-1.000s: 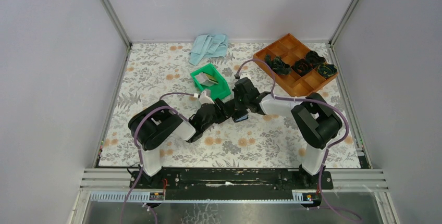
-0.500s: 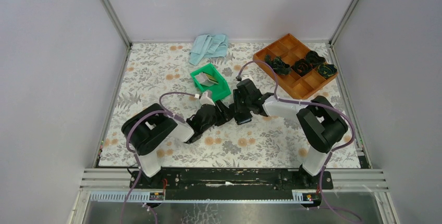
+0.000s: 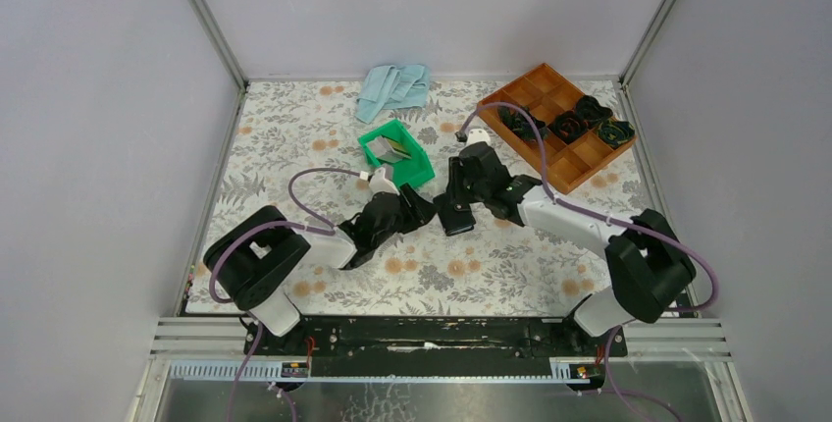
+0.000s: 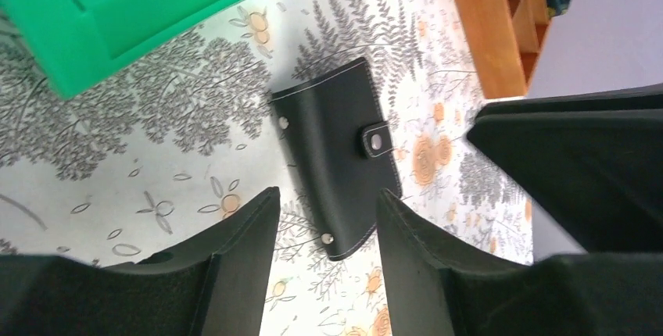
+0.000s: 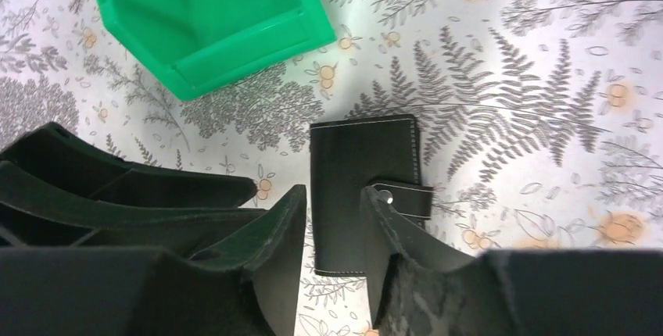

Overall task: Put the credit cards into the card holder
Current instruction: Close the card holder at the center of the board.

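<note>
- Both arms have shifted since the earlier frame. The left arm's shoulder now sits lower and farther left, and the right arm's elbow has swung out to the right. Both wrists remain close together at the middle of the table (image 3: 294, 137).
- The card holder (image 4: 336, 156) lies closed and flat on the floral table, its small tab snapped shut. It is near the green bin (image 3: 417, 169) but not touching it.
- The left pincer (image 4: 328, 193) is moderately wide and holds nothing. The near end of the card holder shows in the gap between its fingers.
- The right pincer (image 5: 334, 191) also has its fingers apart and grips nothing. The card holder lies under and beyond the gap, with the tab just beside the right-hand finger.
- In the wrist views I cannot tell whether any finger touches the leather.
- The credit cards (image 3: 393, 151) rest inside the green bin, apart from the card holder.
</note>
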Tool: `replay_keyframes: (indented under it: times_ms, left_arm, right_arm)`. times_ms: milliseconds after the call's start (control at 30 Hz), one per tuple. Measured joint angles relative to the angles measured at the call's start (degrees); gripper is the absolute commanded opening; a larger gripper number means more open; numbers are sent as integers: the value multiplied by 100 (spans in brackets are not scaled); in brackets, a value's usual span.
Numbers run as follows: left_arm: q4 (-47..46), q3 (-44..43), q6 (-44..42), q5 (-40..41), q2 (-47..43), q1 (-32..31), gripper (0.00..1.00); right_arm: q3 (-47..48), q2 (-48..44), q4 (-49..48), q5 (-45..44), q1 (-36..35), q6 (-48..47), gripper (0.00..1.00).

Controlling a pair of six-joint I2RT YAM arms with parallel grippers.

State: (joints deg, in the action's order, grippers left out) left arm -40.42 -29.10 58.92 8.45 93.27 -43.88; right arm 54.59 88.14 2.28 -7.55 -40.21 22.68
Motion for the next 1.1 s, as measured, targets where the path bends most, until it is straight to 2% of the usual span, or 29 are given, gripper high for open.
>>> replay_keyframes:
  times_ms: [167, 267, 367, 500, 767, 1100]
  left_arm:
    - [260, 0, -122, 28, 68, -26, 36]
    - [501, -31, -205, 107, 149, -96, 26]
    - [785, -177, -299, 190, 260, -181, 19]
    - [1047, -483, -389, 254, 450, -254, 18]
    - [1211, -874, -457, 273, 796, -302, 18]
    - [1480, -1322, -597, 315, 1040, -299, 19]
  right_arm:
    - [-177, -168, 33, -535, 17, -35, 6]
    - [-433, -144, 87, -691, 107, 7, 0]
    - [-638, -20, 133, -789, 278, 33, 0]
    - [-772, 168, 155, -802, 479, 48, 0]
    - [-780, 590, 13, -579, 566, 87, 0]
    - [-1058, 450, -348, -422, 540, 273, 0]
